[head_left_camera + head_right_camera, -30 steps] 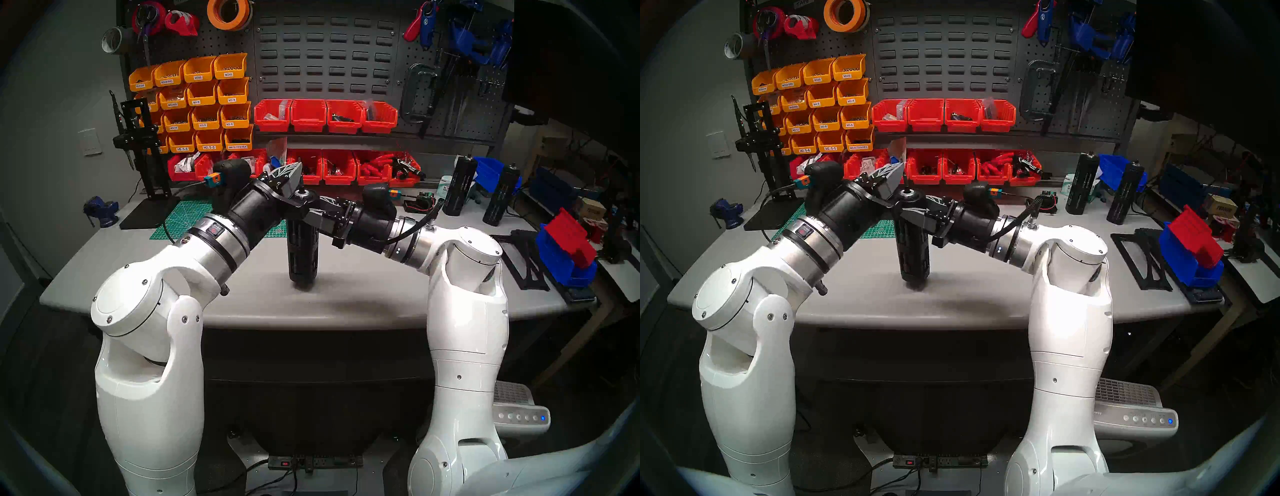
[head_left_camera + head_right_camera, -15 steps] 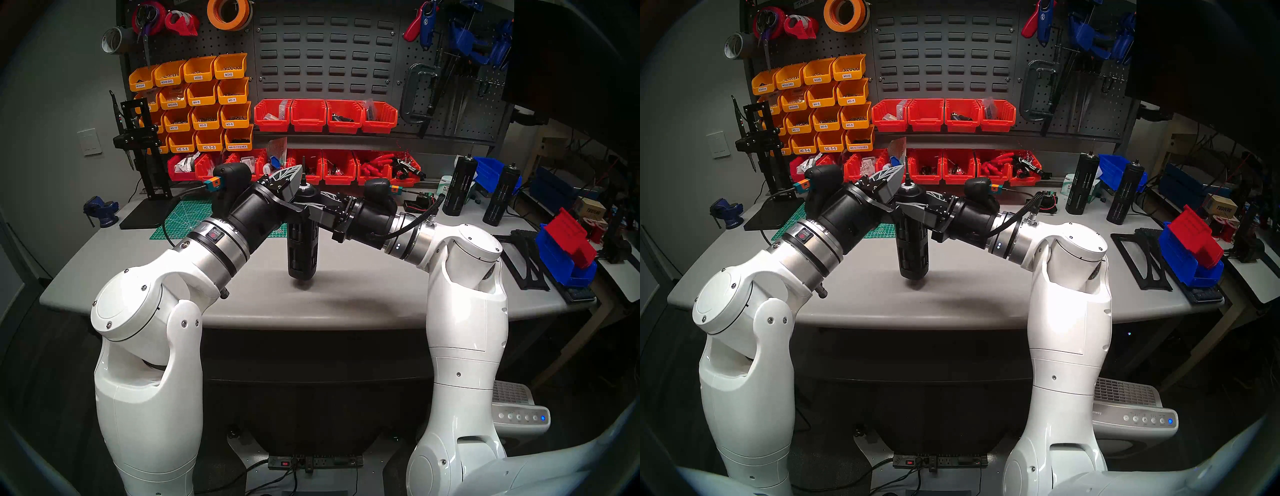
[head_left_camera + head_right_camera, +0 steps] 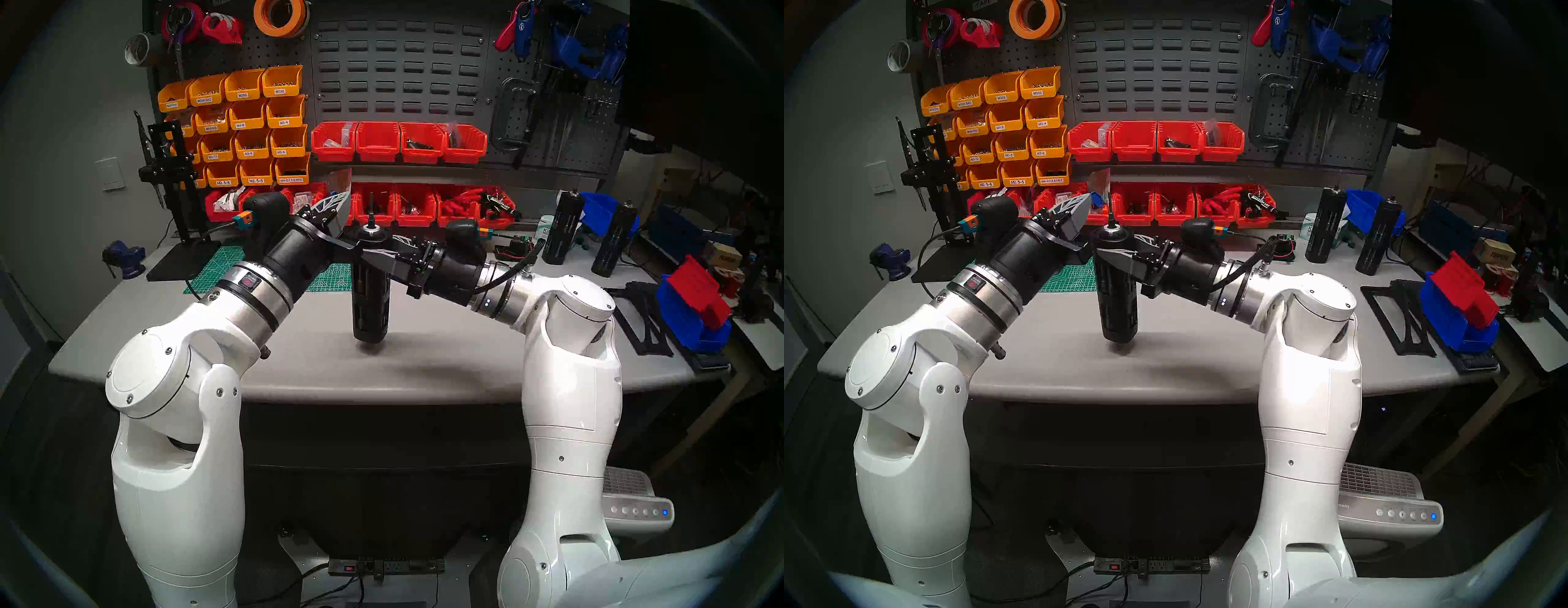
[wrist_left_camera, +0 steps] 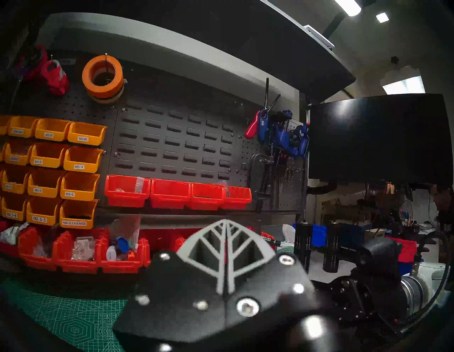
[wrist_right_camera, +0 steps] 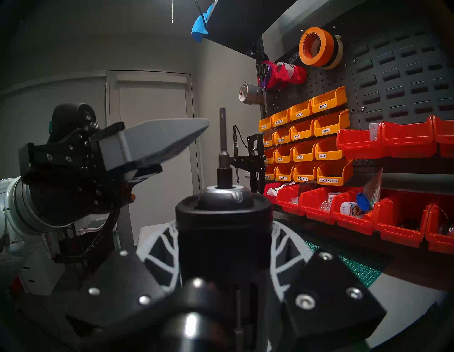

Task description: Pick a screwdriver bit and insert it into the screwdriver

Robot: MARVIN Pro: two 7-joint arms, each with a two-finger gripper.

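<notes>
Thin dark metal screwdriver bit (image 5: pixel 223 134) standing upright in the nub atop the tall matte-black slotted cylinder screwdriver (image 3: pixel 370 297) (silver ring just visible around the nub). Held upright near its top by the right hand (image 3: pixel 373 248), clamped on the body, base lifted just clear of the grey surface (image 3: pixel 445 361), shadow beneath. Just left of the bit, apart from it: the left hand (image 3: pixel 337 203), grey ribbed fingers (image 4: pixel 226 248) pressed together on nothing, tilted slightly upward. Behind: green cutting mat (image 3: pixel 220 263), red plastic bins (image 3: pixel 399 142), orange plastic bins (image 3: pixel 250 123) on the dark pegboard (image 3: pixel 399 63).
</notes>
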